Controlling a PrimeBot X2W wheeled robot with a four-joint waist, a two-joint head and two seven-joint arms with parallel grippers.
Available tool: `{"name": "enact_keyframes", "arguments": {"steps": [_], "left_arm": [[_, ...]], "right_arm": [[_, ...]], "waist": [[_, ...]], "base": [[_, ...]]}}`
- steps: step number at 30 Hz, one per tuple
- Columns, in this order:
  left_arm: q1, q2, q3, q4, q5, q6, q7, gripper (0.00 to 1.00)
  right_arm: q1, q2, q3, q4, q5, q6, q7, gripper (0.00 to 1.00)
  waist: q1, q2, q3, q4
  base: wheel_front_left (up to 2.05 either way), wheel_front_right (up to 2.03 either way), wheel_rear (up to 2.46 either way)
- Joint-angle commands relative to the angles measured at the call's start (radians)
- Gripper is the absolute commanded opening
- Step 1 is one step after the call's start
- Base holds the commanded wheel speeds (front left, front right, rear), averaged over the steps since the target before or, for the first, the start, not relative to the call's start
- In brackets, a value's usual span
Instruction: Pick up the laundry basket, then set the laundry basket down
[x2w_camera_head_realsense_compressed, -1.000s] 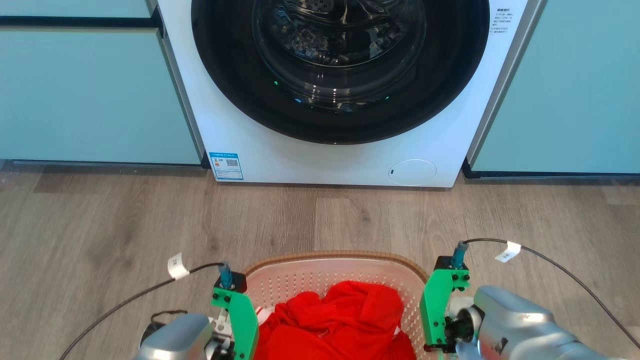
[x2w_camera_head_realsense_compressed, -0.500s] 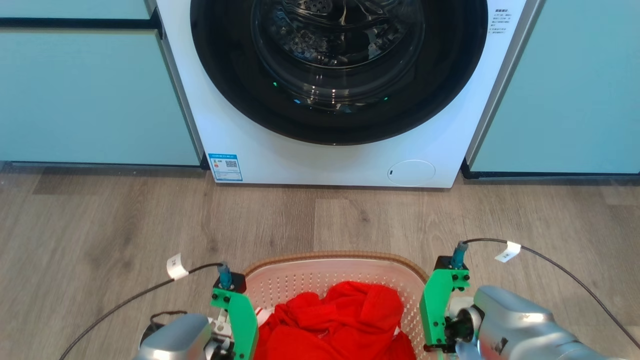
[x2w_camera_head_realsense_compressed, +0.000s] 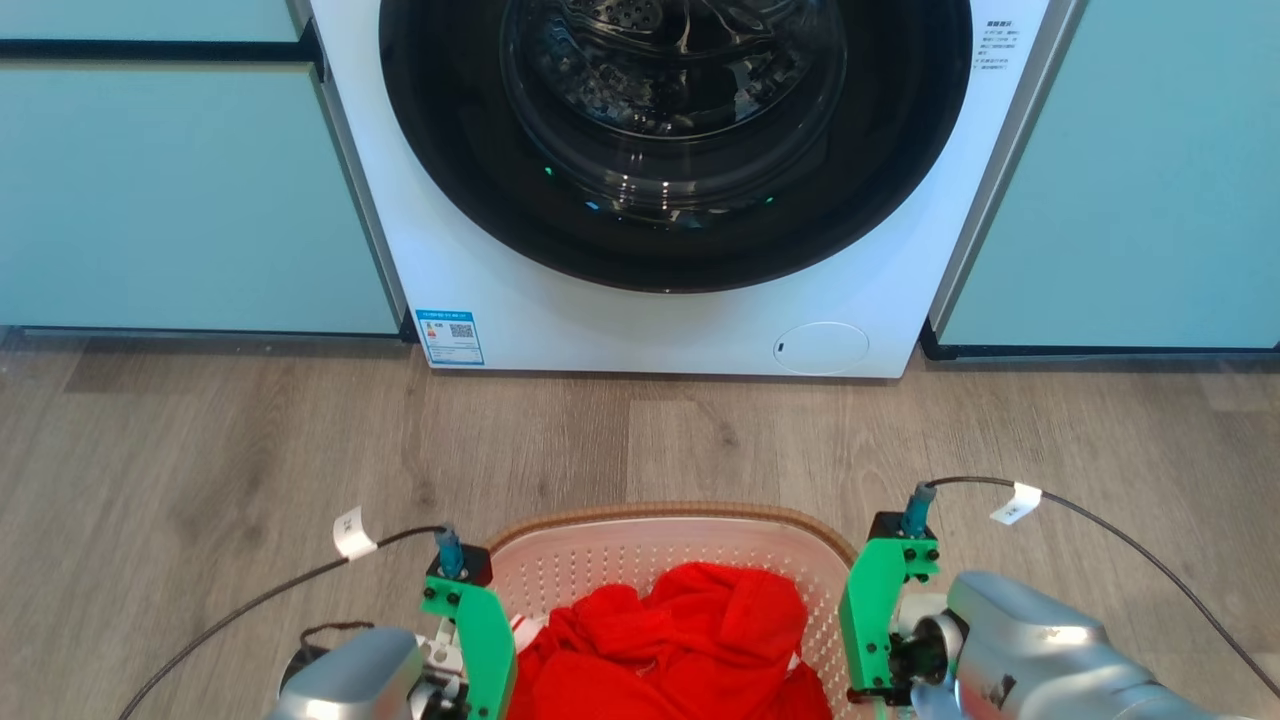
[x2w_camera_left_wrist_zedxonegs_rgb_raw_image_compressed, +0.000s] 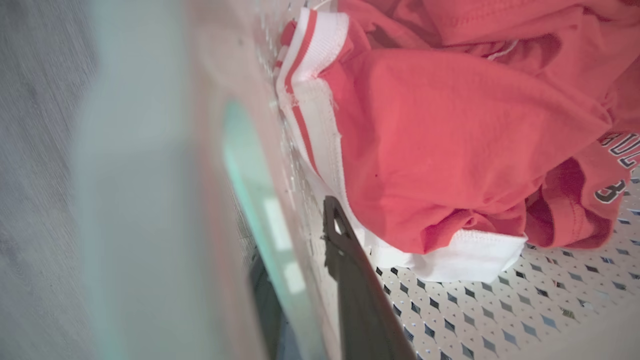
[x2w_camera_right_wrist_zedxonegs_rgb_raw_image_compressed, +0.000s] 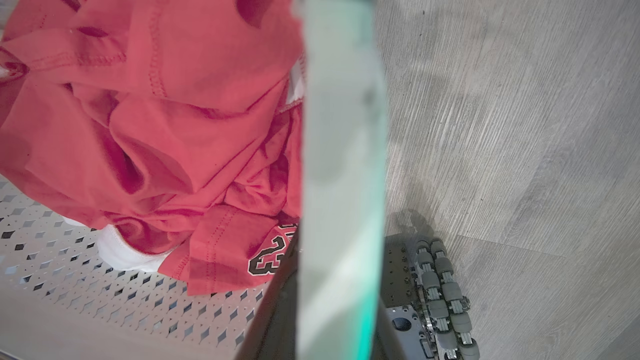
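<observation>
The laundry basket (x2w_camera_head_realsense_compressed: 660, 514), white and perforated with a brown rim, sits at the bottom of the head view between my two arms. It holds a red garment (x2w_camera_head_realsense_compressed: 670, 640) with white trim. My left gripper (x2w_camera_left_wrist_zedxonegs_rgb_raw_image_compressed: 305, 285) straddles the basket's left wall, with one dark finger (x2w_camera_left_wrist_zedxonegs_rgb_raw_image_compressed: 350, 285) inside against the perforated side, shut on it. My right gripper (x2w_camera_right_wrist_zedxonegs_rgb_raw_image_compressed: 330, 305) clamps the basket's right wall, seen as a pale blurred band (x2w_camera_right_wrist_zedxonegs_rgb_raw_image_compressed: 342, 175), with the red garment (x2w_camera_right_wrist_zedxonegs_rgb_raw_image_compressed: 150, 125) to its left. The basket's holed floor (x2w_camera_right_wrist_zedxonegs_rgb_raw_image_compressed: 75, 280) shows below the cloth.
A white front-loading washing machine (x2w_camera_head_realsense_compressed: 500, 290) with a dark round door stands straight ahead on the grey wood floor (x2w_camera_head_realsense_compressed: 250, 450). Pale teal cabinets (x2w_camera_head_realsense_compressed: 190, 190) flank it on both sides. My wheeled base (x2w_camera_right_wrist_zedxonegs_rgb_raw_image_compressed: 440, 295) shows under the right arm.
The head view has shifted a little, so the washing machine sits slightly lower in the picture. Both grippers and the basket keep the same places relative to each other.
</observation>
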Motion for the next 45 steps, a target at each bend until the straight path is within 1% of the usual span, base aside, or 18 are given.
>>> {"name": "enact_keyframes", "arguments": {"steps": [1, 25, 45], "left_arm": [[-0.029, -0.012, 0.001, -0.036, 0.001, -0.033, -0.001, 0.00], [-0.031, -0.011, 0.001, -0.033, -0.001, -0.033, -0.005, 0.00], [-0.031, -0.011, 0.001, -0.029, 0.003, -0.033, -0.005, 0.00]], "right_arm": [[-0.035, 0.022, -0.008, -0.029, 0.002, 0.007, -0.016, 0.00], [-0.037, 0.022, -0.008, -0.027, 0.016, 0.007, -0.018, 0.00], [-0.033, 0.022, -0.008, -0.023, 0.003, 0.007, -0.022, 0.00]], "waist": [[-0.0001, 0.0000, -0.001, 0.000], [-0.0001, 0.0000, -0.005, -0.007], [-0.0001, 0.0000, -0.003, -0.017]], "base": [[0.00, 0.00, 0.00], [0.00, 0.00, 0.00], [0.00, 0.00, 0.00]]}}
